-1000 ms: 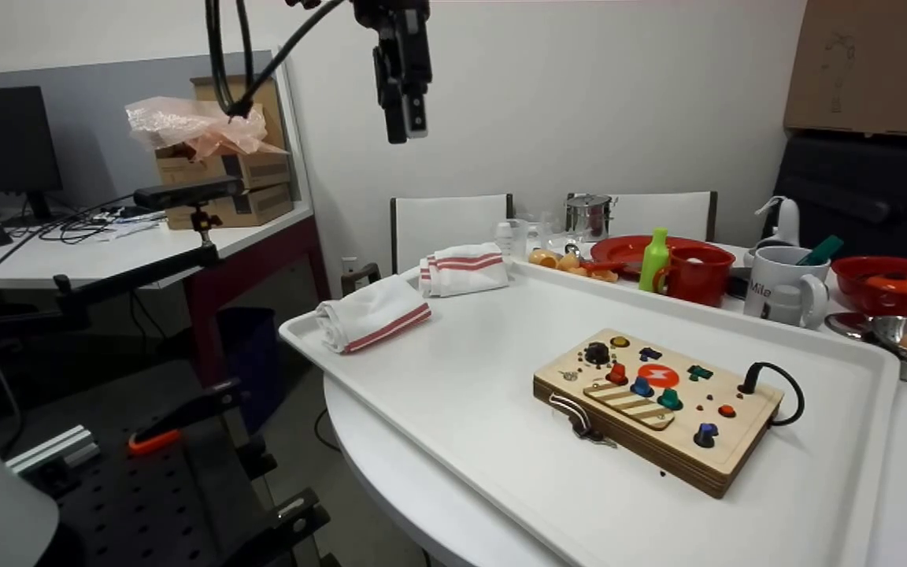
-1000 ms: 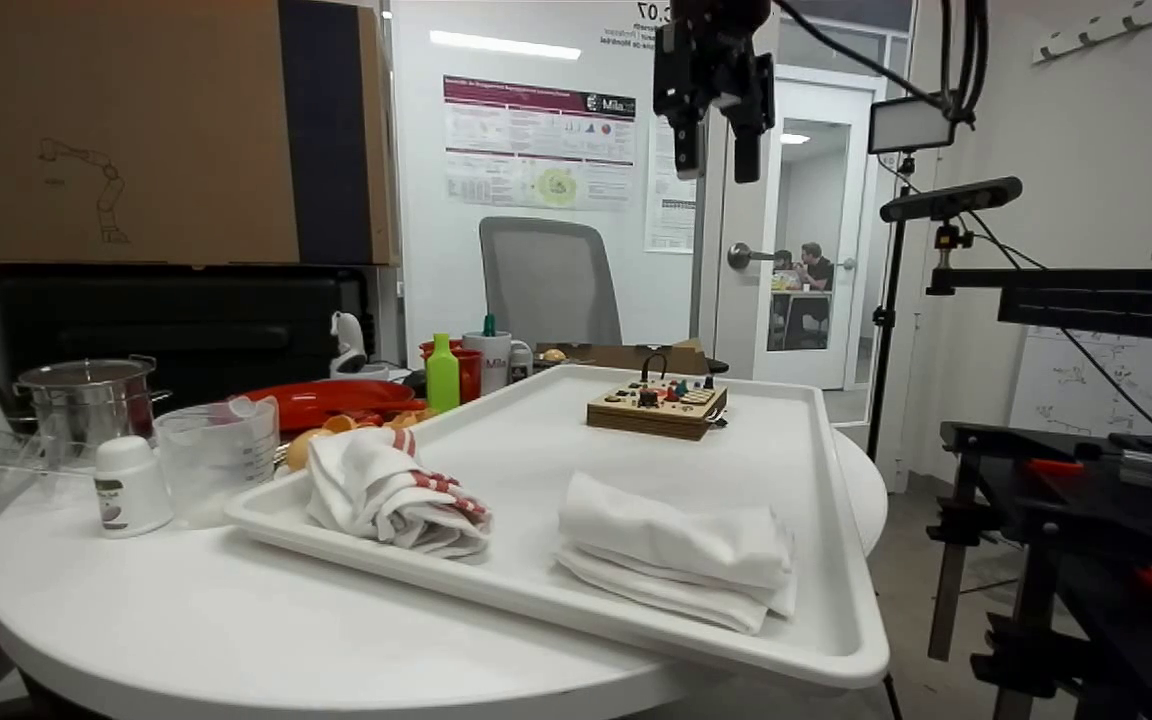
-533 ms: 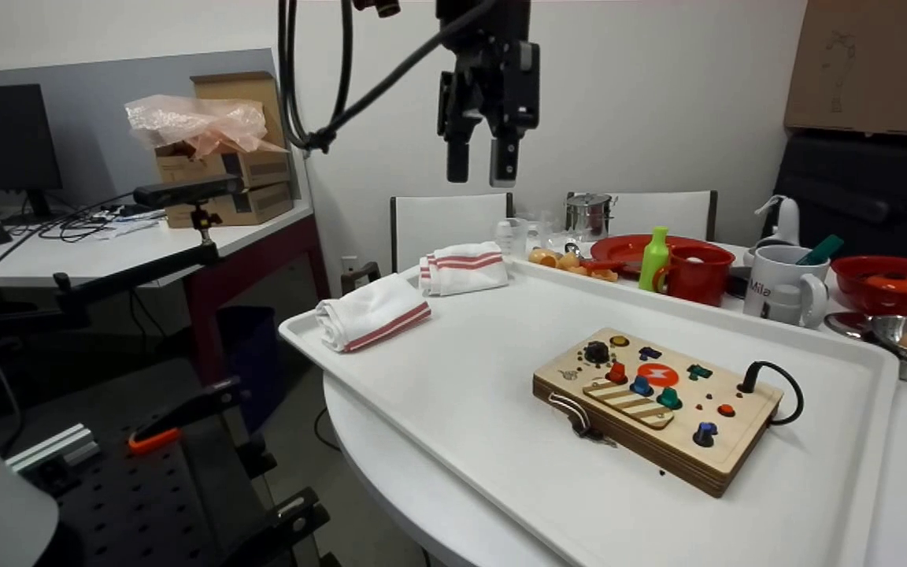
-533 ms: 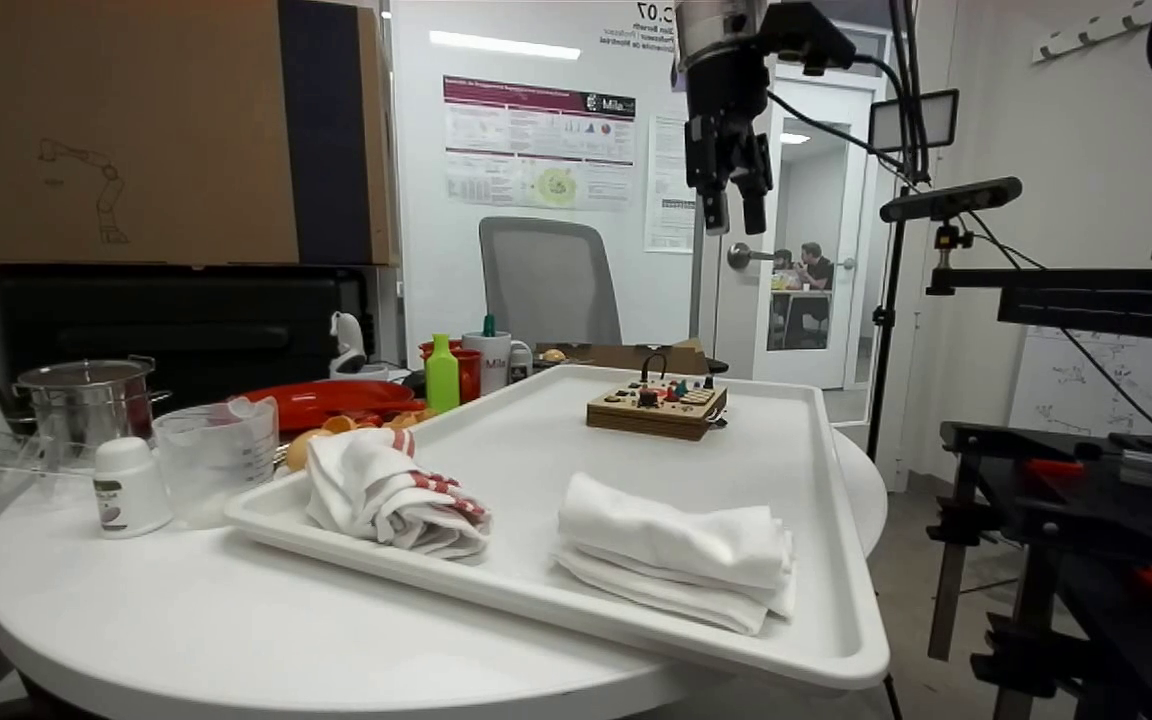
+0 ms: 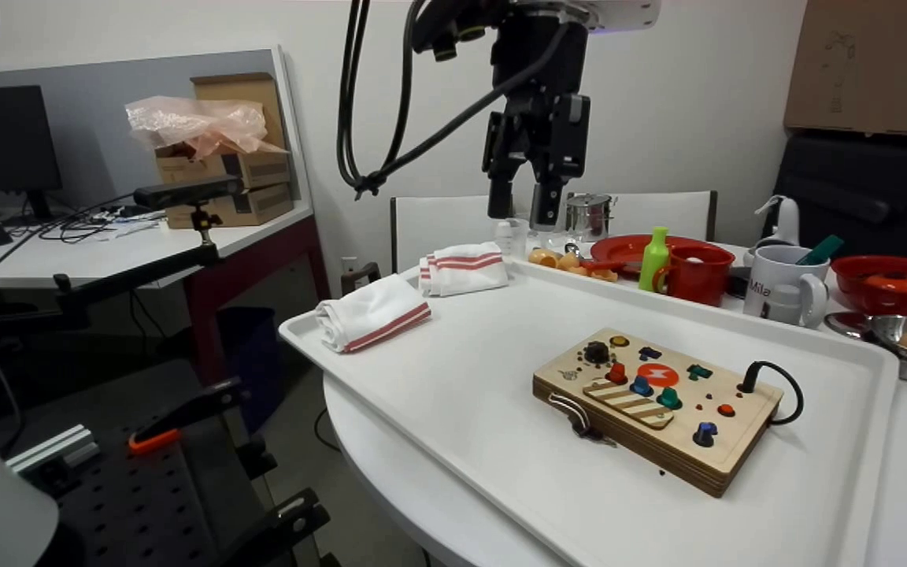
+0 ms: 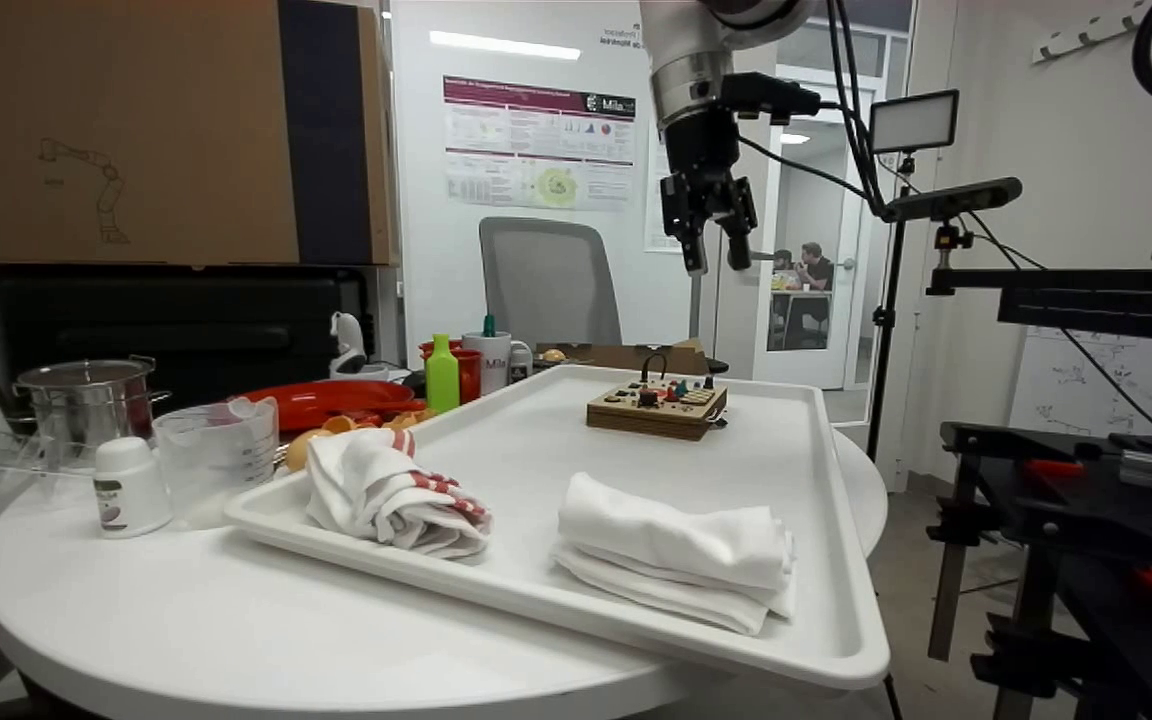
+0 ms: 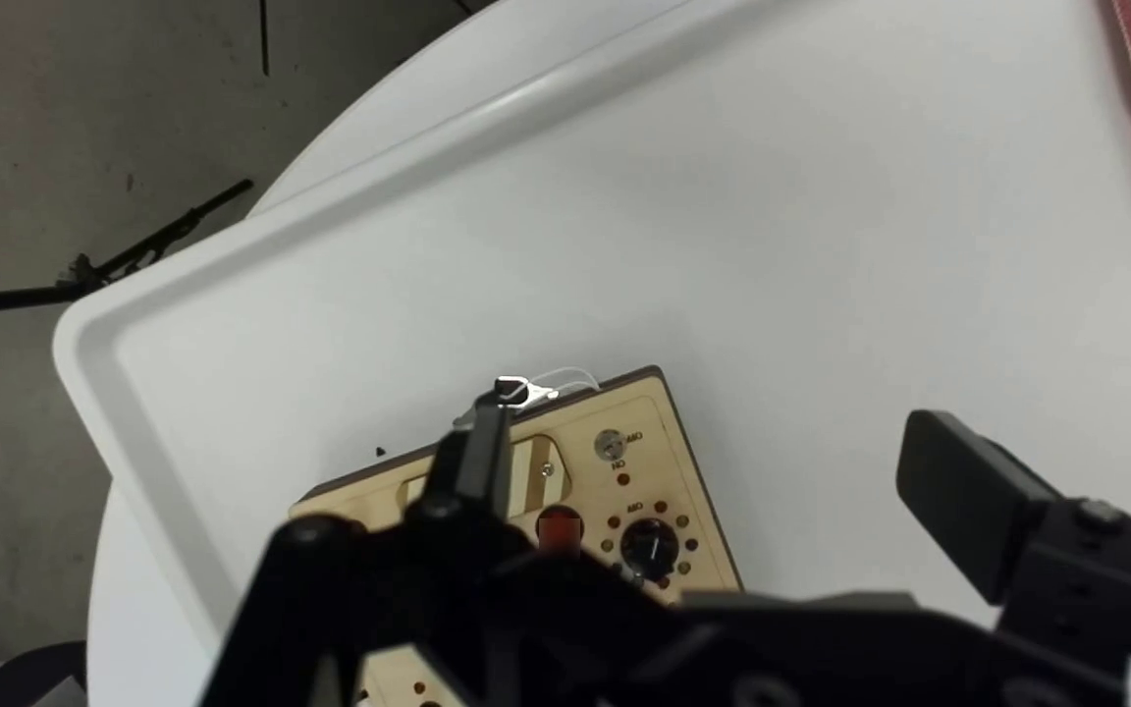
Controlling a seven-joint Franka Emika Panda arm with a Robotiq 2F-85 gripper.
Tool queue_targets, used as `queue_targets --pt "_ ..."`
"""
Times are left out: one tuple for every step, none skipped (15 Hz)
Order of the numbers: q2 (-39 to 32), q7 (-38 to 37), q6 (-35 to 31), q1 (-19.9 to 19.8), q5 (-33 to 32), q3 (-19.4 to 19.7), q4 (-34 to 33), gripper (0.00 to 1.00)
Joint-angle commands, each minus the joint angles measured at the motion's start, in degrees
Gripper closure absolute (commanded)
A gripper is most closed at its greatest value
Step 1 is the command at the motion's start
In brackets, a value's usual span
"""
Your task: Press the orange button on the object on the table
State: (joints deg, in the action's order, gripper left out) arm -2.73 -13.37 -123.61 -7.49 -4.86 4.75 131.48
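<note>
"Where's the orange button (image 5: pixel 727 410)?"

"Lower right in an exterior view, near the right-hand end of the wooden board (image 5: pixel 682 429) on the counter (image 5: pixel 493 346); the pincer (image 5: pixel 523 211) hangs well apart, up and left."

"Holding anything?"

"No, jaws spread. I'd guess it must swing right, then down."

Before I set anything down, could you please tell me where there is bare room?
The white tray is bare between the striped towels and the wooden control board, and between the black cable and the tray's rim. It is crowded on the round table beyond one long rim, where the green bottle, red mug and Mila mug stand close together.
</note>
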Motion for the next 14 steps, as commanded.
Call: queue_targets --pt "-0.08 0.00 0.15 0.63 0.05 0.65 -0.22 0.00" --pt "-0.08 -0.02 0.16 0.63 0.05 0.65 -0.30 0.00" --pt "-0.20 0.30 -0.60 0.58 0.08 0.68 -0.18 0.00" --pt "-0.93 3.10 -3.19 0.00 2.32 1.01 -0.21 0.00" --pt "-1.62 2.32 -4.73 -0.20 1.96 1.35 -0.52 0.00" --pt "-2.63 2.53 -6.34 -0.54 1.83 1.88 -1.12 0.00" --pt "-3.38 3.09 -7.57 -0.78 2.28 2.32 -1.51 0.00" --pt "-4.51 3.63 -9.00 -1.21 3.00 2.87 -2.09 0.00" --pt "-5.49 3.86 -10.16 -1.54 3.39 3.30 -2.59 0.00" --pt "-6.80 4.21 -10.86 -1.91 3.86 3.74 -3.37 0.00" --pt "-8.12 4.17 -11.39 -2.23 4.06 4.11 -4.18 0.00" --pt "-9.46 4.18 -11.96 -2.55 4.53 4.42 -5.02 0.00" --pt "-10.90 3.87 -12.73 -2.77 4.54 4.74 -5.91 0.00" --pt "-12.47 3.32 -13.36 -2.95 4.42 5.06 -7.06 0.00"
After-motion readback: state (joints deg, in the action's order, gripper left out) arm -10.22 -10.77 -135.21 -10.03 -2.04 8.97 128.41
